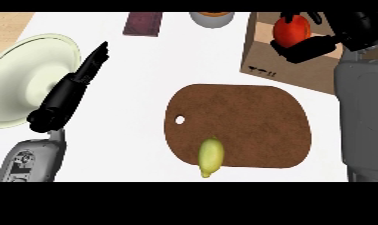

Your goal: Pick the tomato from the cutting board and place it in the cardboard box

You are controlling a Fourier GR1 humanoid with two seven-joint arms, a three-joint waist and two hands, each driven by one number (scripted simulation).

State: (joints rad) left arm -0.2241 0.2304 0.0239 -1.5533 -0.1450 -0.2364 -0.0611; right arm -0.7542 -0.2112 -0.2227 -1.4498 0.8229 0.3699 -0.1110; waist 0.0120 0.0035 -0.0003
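The red tomato (290, 31) is held over the cardboard box (284, 66) at the upper right, with my right hand (310, 48) curled round it. The brown cutting board (244, 119) lies in the middle of the white counter, with a yellow-green lemon (210, 156) on its near edge. At the left my left hand (77, 81) rests open, fingers straight and pointing away, holding nothing.
A pale green plate (29, 76) lies at the far left, partly under my left hand. A dark purple block (142, 23) and a grey bowl (212, 19) stand at the back edge. My right forearm (358, 114) runs along the right side.
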